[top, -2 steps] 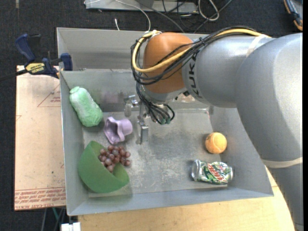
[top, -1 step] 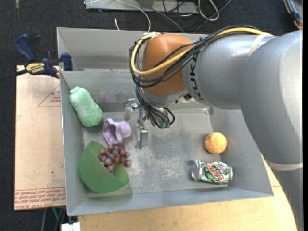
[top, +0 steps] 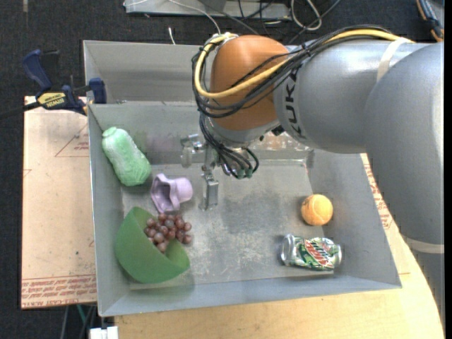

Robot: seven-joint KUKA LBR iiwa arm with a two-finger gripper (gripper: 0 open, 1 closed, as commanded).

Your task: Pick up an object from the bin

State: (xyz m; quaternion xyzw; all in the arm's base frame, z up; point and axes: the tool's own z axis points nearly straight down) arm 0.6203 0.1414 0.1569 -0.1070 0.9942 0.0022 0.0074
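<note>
My gripper hangs over the middle of the bin, under the orange wrist cover, with one thin finger reaching down to the bin floor. Just left of that finger lies a small lilac cup on its side. Below the cup, a bunch of dark red grapes rests on the rim of a green bowl. Nothing shows between the fingers.
A pale green bumpy bottle-like thing lies along the left wall. An orange ball and a crushed green-and-white soda can sit at the right front. The arm covers the bin's back right.
</note>
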